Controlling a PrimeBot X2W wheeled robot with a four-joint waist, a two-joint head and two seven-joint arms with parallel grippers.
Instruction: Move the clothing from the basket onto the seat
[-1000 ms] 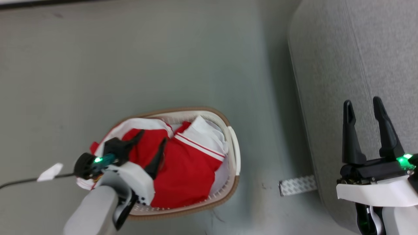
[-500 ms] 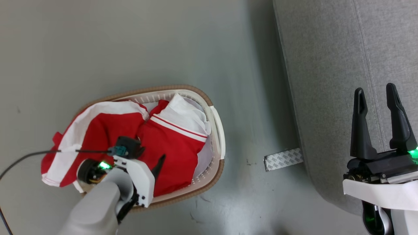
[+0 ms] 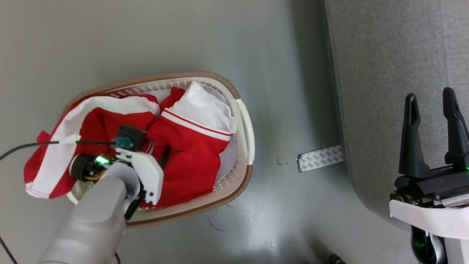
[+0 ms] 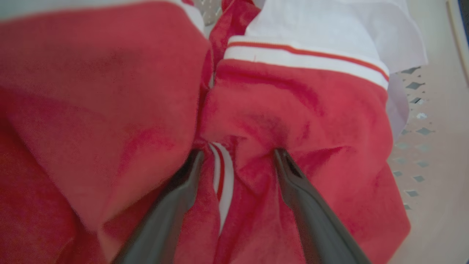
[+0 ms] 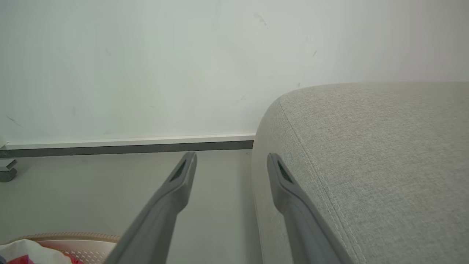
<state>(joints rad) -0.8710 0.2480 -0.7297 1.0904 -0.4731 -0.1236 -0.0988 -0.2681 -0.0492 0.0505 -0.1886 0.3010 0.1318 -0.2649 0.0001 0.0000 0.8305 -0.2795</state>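
We are straddling a fold of the clothing (image 4: 300,110) with our left pincer (image 4: 238,151) — fingers apart — the seat (image 3: 384,55) lying well right (by our right pincer (image 3: 432,97), also apart).

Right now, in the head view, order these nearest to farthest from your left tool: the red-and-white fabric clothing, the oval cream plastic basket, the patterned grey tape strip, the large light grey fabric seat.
From the left tool:
1. clothing, touching it, in the basket.
2. basket, walls surrounding the clothing.
3. tape strip, on the floor to the right.
4. seat, farthest right, past the strip.
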